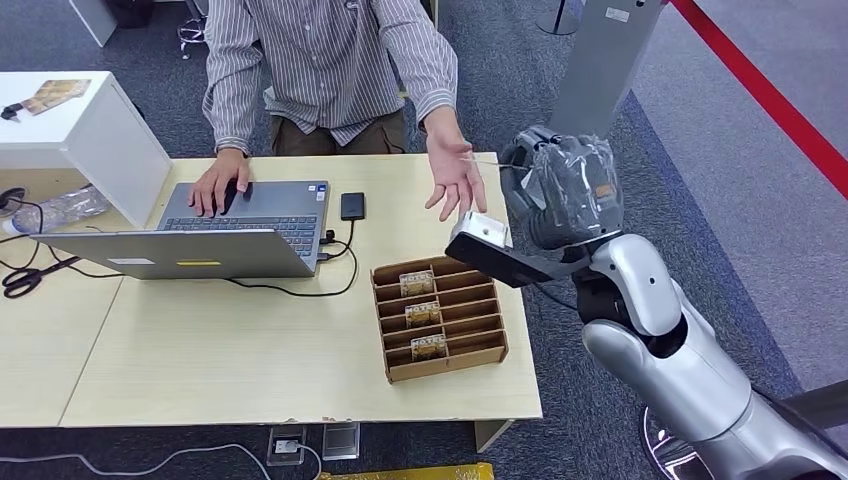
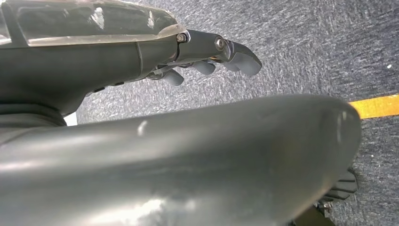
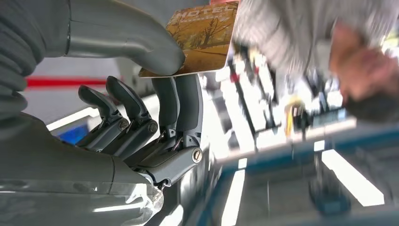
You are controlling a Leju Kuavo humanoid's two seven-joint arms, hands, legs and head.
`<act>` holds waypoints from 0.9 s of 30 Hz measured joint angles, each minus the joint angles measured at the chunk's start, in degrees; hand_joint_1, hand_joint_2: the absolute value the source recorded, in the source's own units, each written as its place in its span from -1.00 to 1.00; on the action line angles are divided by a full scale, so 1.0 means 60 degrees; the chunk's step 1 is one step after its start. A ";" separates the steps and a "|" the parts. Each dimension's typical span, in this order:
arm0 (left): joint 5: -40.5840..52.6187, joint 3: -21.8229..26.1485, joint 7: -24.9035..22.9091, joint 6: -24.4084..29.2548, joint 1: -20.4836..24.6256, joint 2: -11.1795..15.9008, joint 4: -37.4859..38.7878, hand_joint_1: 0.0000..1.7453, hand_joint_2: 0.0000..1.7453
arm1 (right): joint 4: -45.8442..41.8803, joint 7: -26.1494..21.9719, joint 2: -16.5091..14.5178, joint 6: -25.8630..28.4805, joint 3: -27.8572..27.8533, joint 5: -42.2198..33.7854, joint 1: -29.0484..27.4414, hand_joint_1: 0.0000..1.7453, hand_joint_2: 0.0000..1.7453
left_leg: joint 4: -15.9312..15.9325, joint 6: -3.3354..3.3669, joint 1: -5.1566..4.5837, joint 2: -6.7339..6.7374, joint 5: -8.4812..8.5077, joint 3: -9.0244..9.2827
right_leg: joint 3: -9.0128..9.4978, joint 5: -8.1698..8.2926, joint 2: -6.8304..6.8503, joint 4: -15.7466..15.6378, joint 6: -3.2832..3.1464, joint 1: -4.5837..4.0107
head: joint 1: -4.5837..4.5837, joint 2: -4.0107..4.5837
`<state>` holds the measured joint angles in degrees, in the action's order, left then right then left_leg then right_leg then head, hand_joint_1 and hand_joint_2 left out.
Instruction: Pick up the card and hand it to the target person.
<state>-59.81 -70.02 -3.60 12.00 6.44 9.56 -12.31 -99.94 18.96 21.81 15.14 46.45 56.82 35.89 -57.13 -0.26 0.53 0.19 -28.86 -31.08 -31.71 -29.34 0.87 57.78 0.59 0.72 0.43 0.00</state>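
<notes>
My right hand (image 1: 563, 190) is raised past the table's right edge, close to the person's open palm (image 1: 455, 180). In the right wrist view the thumb and fingers (image 3: 181, 101) of that hand (image 3: 141, 117) pinch a brown-orange card (image 3: 202, 40) printed "HOTEL", with the person blurred beyond it. On the table below stands a cardboard slotted box (image 1: 462, 345) holding three more cards (image 1: 423, 314). My left hand (image 2: 207, 59) hangs over grey carpet, fingers loosely apart, holding nothing.
The person in a striped shirt (image 1: 330, 60) stands behind the wooden table (image 1: 230, 350), one hand on an open laptop (image 1: 230, 235). A small black device (image 1: 352, 206) and a cable lie beside it. A white cabinet (image 1: 80, 130) stands at far left. Scissors (image 1: 25, 280) lie at the left edge.
</notes>
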 joint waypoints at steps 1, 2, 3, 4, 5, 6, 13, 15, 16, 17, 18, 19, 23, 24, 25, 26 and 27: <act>0.0007 -0.0001 0.0002 0.0003 0.0002 -0.0006 0.0000 -1.00 -1.00 | 0.0148 -0.0001 -0.0041 0.0310 0.0020 0.0432 -0.0005 0.88 1.00 | 0.0000 0.0000 0.0000 0.0000 0.0000 0.0000 | 0.0000 0.0000 0.0000 0.0000 0.0000 0.0000 | 0.0003 -0.0001; 0.0011 -0.0001 0.0002 0.0007 0.0006 -0.0013 0.0000 -1.00 -1.00 | 0.0309 0.0005 -0.0080 0.0579 0.0040 0.0808 -0.0012 0.88 1.00 | 0.0000 0.0000 0.0000 0.0000 0.0000 -0.0001 | 0.0000 0.0000 0.0000 0.0000 0.0000 0.0000 | 0.0003 -0.0002; 0.0013 0.0000 0.0002 0.0015 0.0009 -0.0019 0.0000 -1.00 -1.00 | 0.0472 0.0012 -0.0118 0.0797 0.0056 0.1098 -0.0017 0.88 1.00 | 0.0000 0.0000 0.0000 0.0000 0.0000 -0.0001 | -0.0001 0.0000 0.0001 0.0000 0.0000 0.0000 | 0.0005 -0.0002; 0.0013 0.0000 0.0002 0.0021 0.0010 -0.0024 0.0000 -1.00 -1.00 | 0.0625 0.0020 -0.0154 0.0984 0.0067 0.1321 -0.0021 0.88 1.00 | 0.0000 0.0000 0.0000 0.0000 0.0000 -0.0001 | -0.0001 0.0000 0.0001 0.0000 0.0000 0.0000 | 0.0006 -0.0003; 0.0013 0.0000 0.0002 0.0027 0.0012 -0.0028 0.0000 -1.00 -1.00 | 0.0775 0.0029 -0.0184 0.1168 0.0079 0.1518 -0.0025 0.88 1.00 | 0.0000 0.0000 0.0000 -0.0001 0.0000 -0.0002 | -0.0001 0.0000 0.0001 0.0000 0.0000 0.0000 | 0.0005 -0.0002; 0.0013 0.0000 0.0002 0.0032 0.0012 -0.0031 0.0000 -1.00 -1.00 | 0.0918 0.0035 -0.0216 0.1338 0.0088 0.1673 -0.0025 0.88 1.00 | 0.0000 0.0000 0.0000 -0.0001 0.0000 -0.0001 | -0.0001 0.0000 0.0001 0.0000 0.0000 0.0000 | 0.0004 -0.0001; 0.0012 -0.0002 -0.0041 0.0056 0.0016 -0.0063 0.0000 -1.00 -1.00 | 0.1879 -0.0103 -0.0453 0.2136 0.0156 0.1926 -0.0019 0.88 1.00 | 0.0000 0.0000 0.0000 -0.0001 0.0000 0.0000 | -0.0001 0.0000 0.0001 0.0000 0.0000 0.0000 | -0.0007 0.0000; 0.0012 -0.0002 -0.0069 0.0034 0.0015 -0.0074 0.0000 -1.00 0.00 | 0.2099 -0.0160 -0.0528 0.2195 0.0192 0.1739 -0.0018 -0.06 1.00 | 0.0000 0.0000 0.0000 -0.0001 0.0000 -0.0001 | 0.0000 0.0000 0.0001 0.0000 0.0000 0.0000 | -0.0009 0.0000; 0.0015 -0.0003 -0.0087 0.0014 0.0015 -0.0078 0.0000 -1.00 0.50 | 0.2201 -0.0181 -0.0568 0.2207 0.0210 0.1642 -0.0016 -0.53 1.00 | 0.0000 0.0000 0.0000 -0.0001 0.0000 -0.0001 | 0.0000 0.0000 0.0001 0.0000 0.0000 0.0000 | -0.0007 0.0000; 0.0018 -0.0003 -0.0102 -0.0014 0.0015 -0.0079 0.0000 -1.00 1.00 | 0.2293 -0.0199 -0.0603 0.2224 0.0231 0.1544 -0.0015 -1.00 1.00 | 0.0000 0.0000 0.0000 -0.0001 0.0000 -0.0001 | 0.0000 0.0000 0.0002 0.0000 0.0000 0.0000 | -0.0005 0.0000; 0.0022 -0.0003 -0.0110 -0.0038 0.0015 -0.0080 0.0000 -1.00 1.00 | 0.2377 -0.0218 -0.0639 0.2248 0.0254 0.1449 -0.0013 -1.00 1.00 | 0.0000 0.0000 0.0000 -0.0001 0.0000 -0.0001 | 0.0000 0.0000 0.0002 0.0000 0.0000 0.0000 | -0.0003 -0.0001; 0.0024 -0.0003 -0.0109 -0.0058 0.0015 -0.0081 0.0000 -1.00 1.00 | 0.2447 -0.0234 -0.0663 0.2276 0.0279 0.1362 -0.0012 -1.00 1.00 | 0.0000 0.0001 0.0000 -0.0001 0.0001 -0.0001 | -0.0001 0.0000 0.0002 0.0000 0.0000 0.0000 | -0.0001 -0.0001; 0.0011 -0.0002 -0.0045 -0.0075 0.0015 -0.0083 0.0000 -1.00 -0.50 | 0.2668 -0.0258 -0.0744 0.2380 0.0340 0.1189 -0.0004 -1.00 1.00 | 0.0000 0.0000 0.0000 -0.0001 0.0000 -0.0002 | -0.0002 0.0000 0.0002 0.0000 0.0000 0.0000 | 0.0000 -0.0001; -0.0006 -0.0002 -0.0025 -0.0051 0.0014 -0.0084 0.0000 -1.00 -1.00 | 0.2717 -0.0265 -0.0759 0.2417 0.0344 0.1076 -0.0004 -1.00 1.00 | 0.0000 0.0000 0.0000 -0.0001 0.0000 -0.0002 | -0.0002 0.0000 0.0002 0.0000 0.0000 0.0000 | -0.0001 -0.0001; -0.0034 -0.0002 -0.0017 -0.0018 0.0014 -0.0086 0.0000 -1.00 -1.00 | 0.2759 -0.0303 -0.0768 0.2465 0.0348 0.0846 -0.0005 -1.00 1.00 | 0.0000 0.0000 0.0000 -0.0001 0.0000 -0.0001 | -0.0002 0.0000 0.0002 0.0000 0.0000 0.0000 | -0.0001 -0.0001; -0.0064 -0.0002 -0.0028 0.0026 0.0014 -0.0087 0.0000 -1.00 -1.00 | 0.2790 -0.0398 -0.0777 0.2526 0.0347 0.0401 -0.0011 -1.00 1.00 | 0.0000 0.0000 0.0000 -0.0001 0.0000 -0.0001 | -0.0002 0.0000 0.0002 0.0000 0.0000 0.0000 | -0.0002 0.0000; -0.0095 -0.0001 -0.0052 0.0072 0.0013 -0.0088 0.0000 -1.00 -1.00 | 0.2806 -0.0569 -0.0792 0.2584 0.0343 -0.0273 -0.0028 -1.00 1.00 | 0.0000 0.0000 0.0000 -0.0001 0.0000 0.0000 | -0.0002 0.0000 0.0002 0.0000 0.0000 0.0000 | -0.0003 -0.0001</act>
<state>-60.38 -70.02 -3.91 12.43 6.52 9.03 -12.31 -83.10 15.55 17.05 30.64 48.51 55.19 35.72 -57.14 -0.25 0.53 0.19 -28.86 -31.08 -31.72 -29.35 0.88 57.78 0.59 0.72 0.41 -0.01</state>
